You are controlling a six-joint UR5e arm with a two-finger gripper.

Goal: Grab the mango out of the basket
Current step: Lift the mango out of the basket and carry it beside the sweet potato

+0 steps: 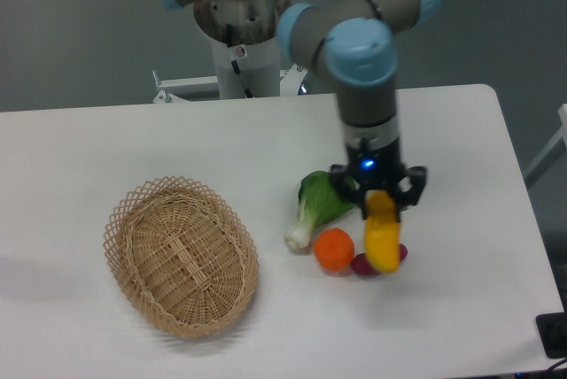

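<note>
The gripper is squeezed tight on the top of the mango. The mango hangs straight down below it, long way up and down. The basket sits far off to its side.
</note>
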